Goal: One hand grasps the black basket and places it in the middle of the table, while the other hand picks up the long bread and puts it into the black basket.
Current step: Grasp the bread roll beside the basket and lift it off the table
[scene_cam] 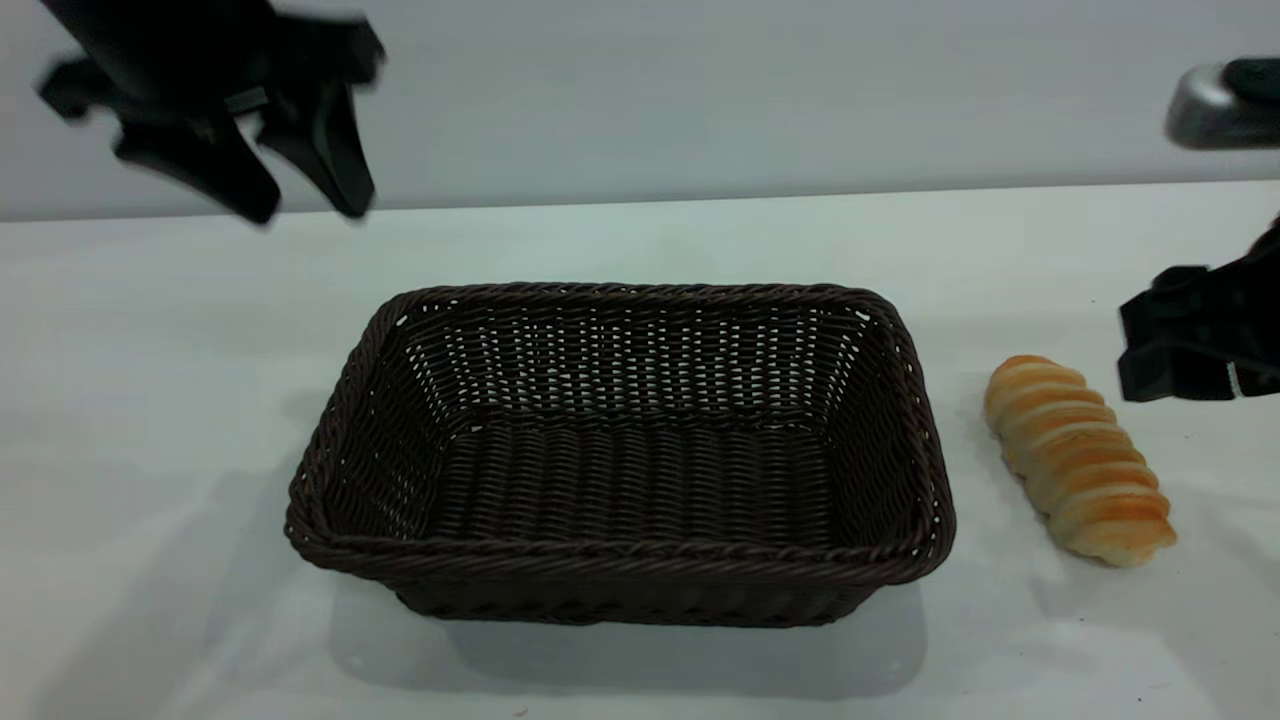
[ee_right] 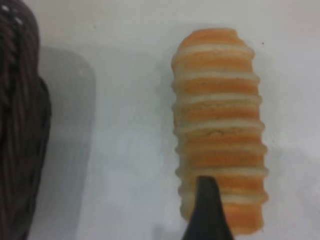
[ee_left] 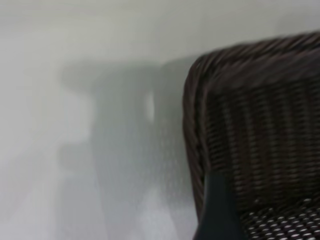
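Observation:
The black basket (scene_cam: 620, 562) stands empty on the white table (scene_cam: 150, 400), near its middle. The long bread (scene_cam: 1080, 460) lies on the table just right of the basket, apart from it. My left gripper (scene_cam: 308, 208) hangs open and empty above the table, behind the basket's left far corner. My right gripper (scene_cam: 1190, 345) hovers at the right edge, just beyond the bread, holding nothing. In the right wrist view one of its fingers (ee_right: 207, 212) shows over the bread (ee_right: 217, 115), with the basket's side (ee_right: 20, 125) nearby. The left wrist view shows a basket corner (ee_left: 250, 100) and one finger (ee_left: 216, 210).
A pale wall (scene_cam: 700, 90) rises behind the table's far edge. A silver-grey part of the right arm (scene_cam: 1215, 105) shows at the upper right.

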You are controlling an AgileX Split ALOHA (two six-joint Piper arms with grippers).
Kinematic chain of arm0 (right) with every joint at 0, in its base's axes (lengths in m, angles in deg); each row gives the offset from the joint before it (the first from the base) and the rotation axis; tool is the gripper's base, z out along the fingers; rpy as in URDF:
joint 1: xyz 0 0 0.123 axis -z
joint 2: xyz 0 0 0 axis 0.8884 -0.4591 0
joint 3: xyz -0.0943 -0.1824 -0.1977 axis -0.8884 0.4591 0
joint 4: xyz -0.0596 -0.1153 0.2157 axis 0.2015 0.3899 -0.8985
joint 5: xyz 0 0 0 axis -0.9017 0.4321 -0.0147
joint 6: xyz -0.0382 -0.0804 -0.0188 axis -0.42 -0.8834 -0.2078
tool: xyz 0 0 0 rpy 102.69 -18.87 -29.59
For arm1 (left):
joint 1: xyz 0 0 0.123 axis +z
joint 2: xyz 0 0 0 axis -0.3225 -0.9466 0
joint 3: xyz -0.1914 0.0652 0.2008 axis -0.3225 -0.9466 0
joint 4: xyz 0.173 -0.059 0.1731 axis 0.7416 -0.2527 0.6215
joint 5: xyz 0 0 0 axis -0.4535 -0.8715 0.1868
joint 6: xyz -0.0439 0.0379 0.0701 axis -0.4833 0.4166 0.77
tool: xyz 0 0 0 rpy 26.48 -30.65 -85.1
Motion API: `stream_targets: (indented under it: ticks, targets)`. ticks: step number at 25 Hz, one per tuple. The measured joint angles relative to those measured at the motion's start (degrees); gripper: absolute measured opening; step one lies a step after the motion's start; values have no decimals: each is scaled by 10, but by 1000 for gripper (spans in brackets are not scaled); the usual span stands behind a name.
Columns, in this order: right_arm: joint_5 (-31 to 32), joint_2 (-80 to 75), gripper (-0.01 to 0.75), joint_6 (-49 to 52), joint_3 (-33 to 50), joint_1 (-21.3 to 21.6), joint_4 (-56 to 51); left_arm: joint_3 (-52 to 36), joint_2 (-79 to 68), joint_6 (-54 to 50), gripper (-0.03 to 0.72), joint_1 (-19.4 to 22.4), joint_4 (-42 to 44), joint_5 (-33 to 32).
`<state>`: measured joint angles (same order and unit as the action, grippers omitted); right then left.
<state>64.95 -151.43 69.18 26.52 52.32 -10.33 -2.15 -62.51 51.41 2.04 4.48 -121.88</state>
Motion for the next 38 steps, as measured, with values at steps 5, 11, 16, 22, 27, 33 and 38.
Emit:
stream_targets:
  ticks: [5,11,16,22,27,33,38]
  targets:
    - [-9,-61,569,0,-37,0,5,0,60,0,559,0,1,-5]
    - [-9,-123,569,3,-78,0,7,-1,124,0,559,0,1,-14]
    - [-9,-175,569,6,-105,0,14,-1,159,0,557,0,1,-39]
    - [-11,-219,472,27,-126,0,23,-1,188,0,558,0,2,-54]
    - [-2,-226,164,20,-130,0,24,-4,194,0,558,0,2,-62]
    - [53,-181,54,-30,-129,0,24,-6,194,0,558,0,4,-64]
    - [97,-71,48,-45,-129,0,25,-7,194,0,558,0,4,-64]
